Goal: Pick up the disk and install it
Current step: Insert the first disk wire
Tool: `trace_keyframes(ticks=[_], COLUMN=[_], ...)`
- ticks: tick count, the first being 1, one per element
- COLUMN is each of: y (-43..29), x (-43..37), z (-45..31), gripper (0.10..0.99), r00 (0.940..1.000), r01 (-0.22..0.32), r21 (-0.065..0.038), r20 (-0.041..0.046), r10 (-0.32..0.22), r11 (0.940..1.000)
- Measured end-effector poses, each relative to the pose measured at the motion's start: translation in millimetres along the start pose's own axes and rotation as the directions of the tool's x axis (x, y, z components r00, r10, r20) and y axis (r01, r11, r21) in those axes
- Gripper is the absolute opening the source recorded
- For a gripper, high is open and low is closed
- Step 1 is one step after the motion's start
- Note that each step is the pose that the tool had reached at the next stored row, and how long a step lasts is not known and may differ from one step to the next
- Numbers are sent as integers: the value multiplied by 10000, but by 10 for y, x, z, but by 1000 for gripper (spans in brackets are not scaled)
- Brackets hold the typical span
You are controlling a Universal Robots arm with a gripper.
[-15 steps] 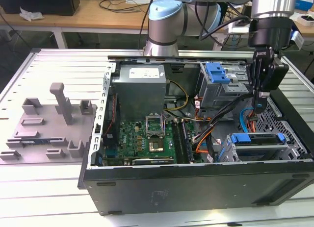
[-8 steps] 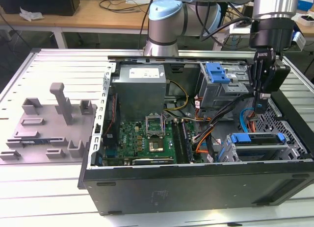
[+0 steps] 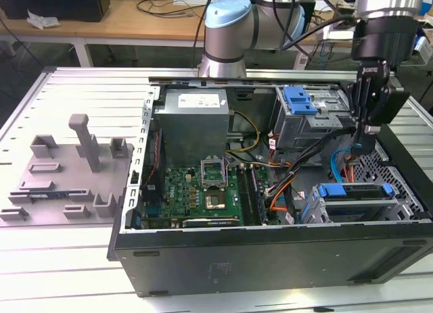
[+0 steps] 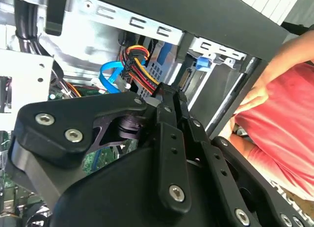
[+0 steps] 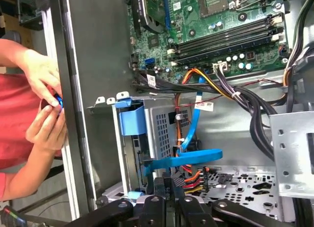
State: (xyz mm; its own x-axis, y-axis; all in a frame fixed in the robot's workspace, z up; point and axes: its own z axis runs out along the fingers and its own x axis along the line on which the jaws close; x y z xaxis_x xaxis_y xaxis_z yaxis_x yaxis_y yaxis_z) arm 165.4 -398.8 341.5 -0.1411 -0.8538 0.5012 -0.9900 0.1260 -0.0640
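Hand [image 3: 362,149] hangs near one disk [image 3: 354,191], seemingly seated.

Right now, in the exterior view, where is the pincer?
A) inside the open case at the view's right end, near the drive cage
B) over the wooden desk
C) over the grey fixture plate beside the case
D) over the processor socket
A: the pincer hangs inside the computer case at that view's right, close to the disk in its blue carrier.
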Motion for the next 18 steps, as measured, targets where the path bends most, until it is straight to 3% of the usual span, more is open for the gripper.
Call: trace_keyframes(ticks=[2, 6, 8, 10, 12, 16, 17, 18], y=[-9, -19, -33, -40, -56, -72, -78, -84], x=[58, 128, 226, 273, 375, 486, 527, 569], z=[31, 72, 130, 157, 218, 283, 308, 332], gripper=[169, 169, 169, 169, 169, 169, 169, 169], r00=[9996, 9977, 9946, 9929, 9881, 9823, 9800, 9759], r01=[3, 9, 17, 21, 31, 42, 46, 53], r21=[-39, -96, -147, -169, -218, -265, -282, -308], r20=[276, 678, 1035, 1194, 1539, 1873, 1992, 2181], r10=[-2, -3, -1, -1, 3, 9, 11, 15], r11=[10000, 10000, 9999, 9999, 9998, 9996, 9996, 9995])
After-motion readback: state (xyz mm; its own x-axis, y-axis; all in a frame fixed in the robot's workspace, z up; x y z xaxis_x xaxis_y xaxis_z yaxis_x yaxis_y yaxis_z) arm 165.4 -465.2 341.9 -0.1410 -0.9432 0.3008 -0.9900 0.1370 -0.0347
